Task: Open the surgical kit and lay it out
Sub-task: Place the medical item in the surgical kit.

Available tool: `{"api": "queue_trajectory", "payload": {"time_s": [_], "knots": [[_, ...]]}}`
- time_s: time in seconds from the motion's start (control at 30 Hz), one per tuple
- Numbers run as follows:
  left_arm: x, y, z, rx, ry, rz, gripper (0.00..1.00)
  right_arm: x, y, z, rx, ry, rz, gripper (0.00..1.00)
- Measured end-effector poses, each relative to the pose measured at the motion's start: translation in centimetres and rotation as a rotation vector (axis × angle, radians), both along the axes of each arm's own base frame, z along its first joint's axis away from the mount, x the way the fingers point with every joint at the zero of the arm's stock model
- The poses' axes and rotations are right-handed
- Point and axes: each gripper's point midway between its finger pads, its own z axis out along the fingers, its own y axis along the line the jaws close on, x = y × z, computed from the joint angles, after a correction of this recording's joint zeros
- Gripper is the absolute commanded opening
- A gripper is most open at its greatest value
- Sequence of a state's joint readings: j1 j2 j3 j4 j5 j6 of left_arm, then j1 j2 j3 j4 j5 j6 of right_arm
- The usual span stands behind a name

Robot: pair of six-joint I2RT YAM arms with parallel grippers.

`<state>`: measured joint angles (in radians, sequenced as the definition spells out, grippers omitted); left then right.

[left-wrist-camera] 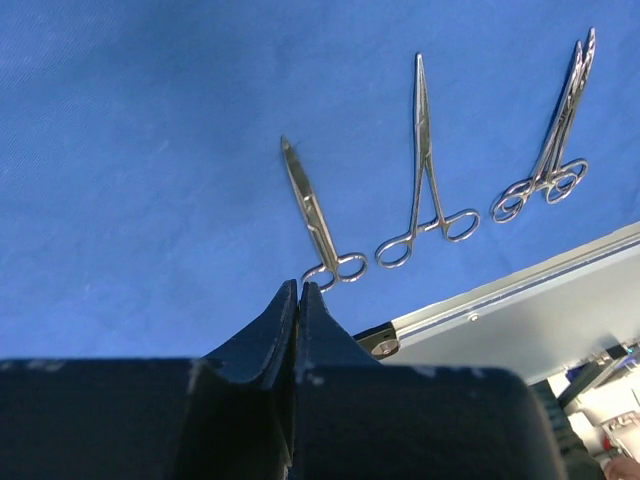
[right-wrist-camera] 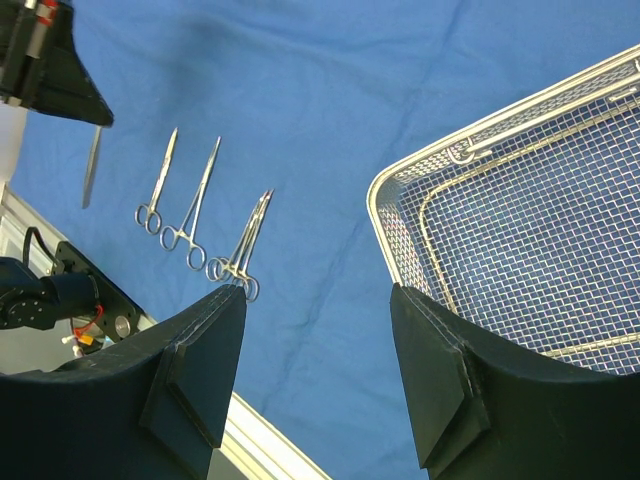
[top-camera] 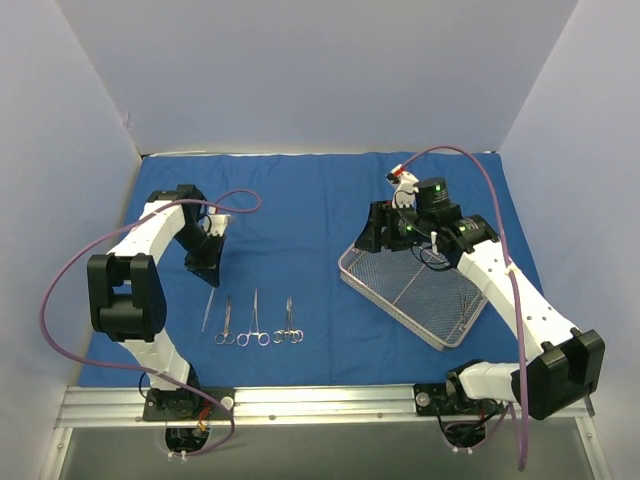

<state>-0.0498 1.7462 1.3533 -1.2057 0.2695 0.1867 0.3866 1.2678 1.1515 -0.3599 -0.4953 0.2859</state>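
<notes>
The royal-blue cloth wrap [top-camera: 300, 200] lies spread flat over the table. Near its front left, four ring-handled clamps [top-camera: 226, 322] [top-camera: 254, 320] [top-camera: 288, 322] lie side by side. My left gripper [top-camera: 210, 272] is shut on slim steel tweezers, holding them by their far end. Its wrist view shows the shut tips [left-wrist-camera: 298, 286] above the four clamps [left-wrist-camera: 320, 220]. The silver wire-mesh tray [top-camera: 390, 310] sits at an angle on the right. My right gripper [top-camera: 375, 235] hangs open over the tray's far left corner [right-wrist-camera: 420, 165].
A metal rail [top-camera: 320, 400] carrying both arm bases runs along the near edge; it shows as [left-wrist-camera: 520, 300] in the left wrist view. White walls close off the back and sides. Bare blue cloth [right-wrist-camera: 330, 100] lies between the instruments and the tray.
</notes>
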Motion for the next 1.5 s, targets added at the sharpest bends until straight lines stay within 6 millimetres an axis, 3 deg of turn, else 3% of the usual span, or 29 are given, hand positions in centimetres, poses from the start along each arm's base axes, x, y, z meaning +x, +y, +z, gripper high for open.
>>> {"api": "queue_trajectory", "payload": {"time_s": [0.37, 0.7, 1.0, 1.5], "knots": [[-0.2, 0.0, -3.3, -0.043, 0.082, 0.02, 0.02, 0.0, 0.0, 0.0, 0.002, -0.001, 0.002, 0.6], [0.0, 0.4, -4.2, -0.049, 0.095, 0.038, 0.02, 0.0, 0.0, 0.0, 0.002, 0.0, 0.002, 0.6], [-0.2, 2.7, -5.2, -0.042, 0.119, 0.111, 0.02, 0.0, 0.0, 0.0, 0.001, -0.001, 0.001, 0.6], [-0.5, 3.0, -6.3, -0.026, 0.147, 0.099, 0.05, 0.2, -0.1, -0.3, -0.003, 0.007, -0.003, 0.6]]}}
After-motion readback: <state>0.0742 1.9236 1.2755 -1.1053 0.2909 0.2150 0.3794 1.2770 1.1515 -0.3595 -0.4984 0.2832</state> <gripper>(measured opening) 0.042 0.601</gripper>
